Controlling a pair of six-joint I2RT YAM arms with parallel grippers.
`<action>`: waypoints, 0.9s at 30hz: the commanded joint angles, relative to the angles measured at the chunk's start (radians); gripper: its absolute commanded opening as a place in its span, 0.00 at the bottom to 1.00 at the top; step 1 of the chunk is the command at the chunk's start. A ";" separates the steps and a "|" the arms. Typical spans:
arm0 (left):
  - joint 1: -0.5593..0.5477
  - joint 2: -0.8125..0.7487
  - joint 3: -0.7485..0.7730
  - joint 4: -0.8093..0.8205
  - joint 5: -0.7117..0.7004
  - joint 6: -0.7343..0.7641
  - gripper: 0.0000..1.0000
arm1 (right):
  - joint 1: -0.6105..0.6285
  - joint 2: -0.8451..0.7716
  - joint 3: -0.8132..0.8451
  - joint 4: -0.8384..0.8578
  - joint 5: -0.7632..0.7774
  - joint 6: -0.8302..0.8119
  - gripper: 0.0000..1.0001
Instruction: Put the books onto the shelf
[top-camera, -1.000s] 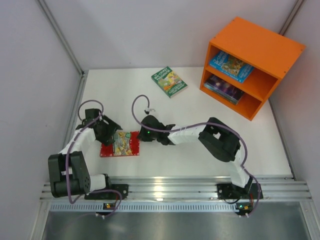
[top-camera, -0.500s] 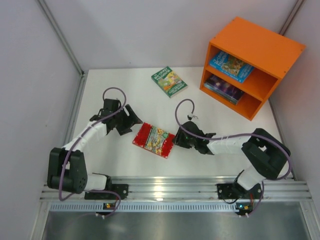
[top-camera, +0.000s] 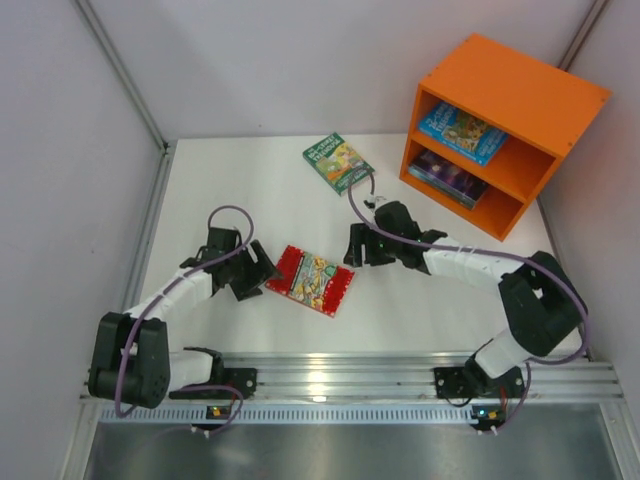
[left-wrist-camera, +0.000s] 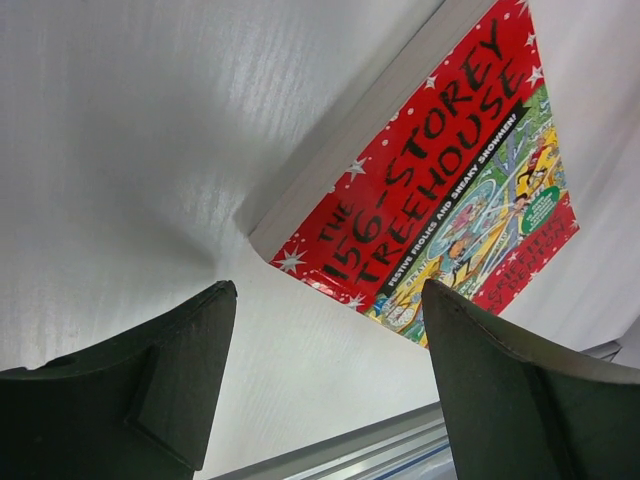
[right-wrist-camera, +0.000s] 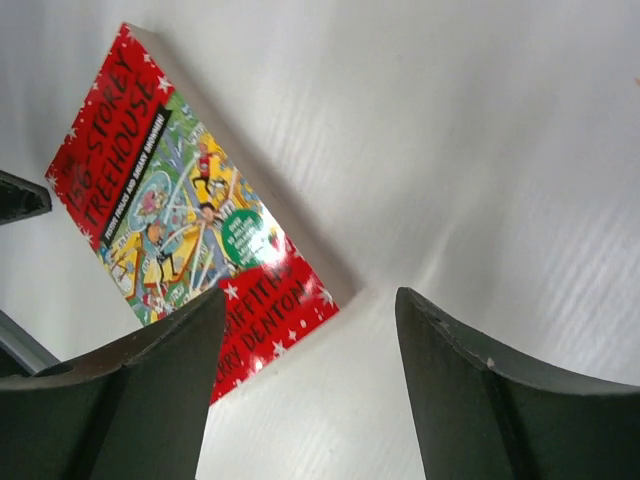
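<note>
On a white table (top-camera: 200, 180) with grey walls (top-camera: 300, 60), left gripper (top-camera: 258, 276) spread and empty, red book (top-camera: 311, 279) lying flat beside it, right gripper (top-camera: 352, 246) spread and empty, green book (top-camera: 338, 163) further back, orange shelf (top-camera: 520, 85) with a blue book (top-camera: 462, 131) up top, purple book (top-camera: 447, 177) below.

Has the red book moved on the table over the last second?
Yes. The red book has slid right across the table, away from its left side. It now lies roughly in front of the green book and is skewed rather than square.
</note>
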 joint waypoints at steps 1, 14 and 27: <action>-0.003 -0.001 -0.036 0.072 -0.012 0.015 0.80 | -0.015 0.122 0.105 -0.011 -0.182 -0.201 0.68; -0.003 0.061 -0.093 0.192 0.015 -0.020 0.79 | -0.006 0.289 0.059 0.061 -0.230 -0.251 0.34; -0.003 0.052 -0.125 0.203 -0.022 -0.011 0.78 | -0.038 0.360 -0.034 0.050 -0.181 -0.130 0.01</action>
